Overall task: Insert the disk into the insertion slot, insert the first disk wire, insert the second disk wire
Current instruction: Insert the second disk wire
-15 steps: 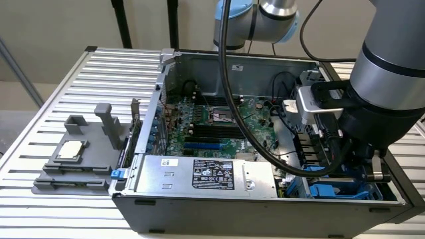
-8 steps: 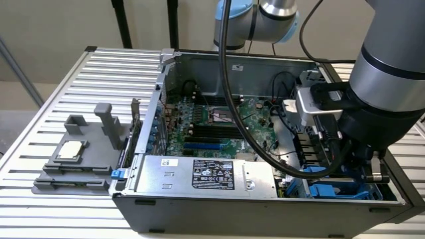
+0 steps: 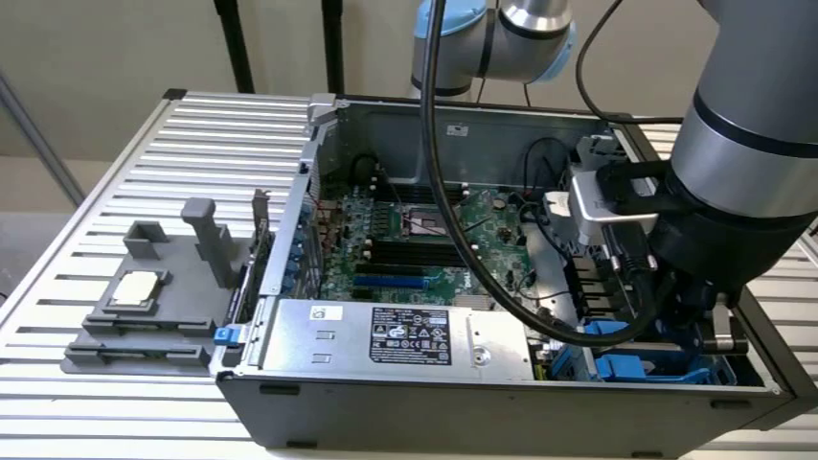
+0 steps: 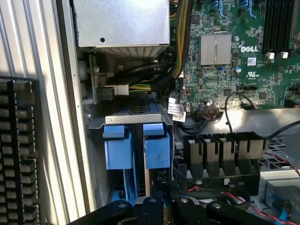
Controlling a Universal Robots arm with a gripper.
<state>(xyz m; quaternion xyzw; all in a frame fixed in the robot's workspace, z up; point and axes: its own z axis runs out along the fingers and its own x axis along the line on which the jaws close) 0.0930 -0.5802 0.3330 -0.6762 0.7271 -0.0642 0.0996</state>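
Slatted bench (image 3: 90,220) bore the case (image 3: 511,395). Disk (image 4: 157,150) stood in insertion slot (image 4: 133,119) ahead of my claw (image 4: 164,206), grip indeterminate. I judged seating wanted straight pressure.

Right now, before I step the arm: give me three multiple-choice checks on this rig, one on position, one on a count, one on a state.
1. Where does the arm reach into the computer case?
A. At the exterior view's left end
B. At the exterior view's right end, over the drive cage
C. Outside it, behind the back wall

2. How many blue tabs stand side by side in the drive cage in the wrist view?
A. None
B. Four
C. Two

3. How is the case's side?
A. Open, green board exposed
B. Covered by a panel
C. Taped shut

Answers:
1 B: the arm hangs over the cage at that end.
2 C: two tabs sit next to each other under the cage's metal lip.
3 A: the board is in plain sight from above.
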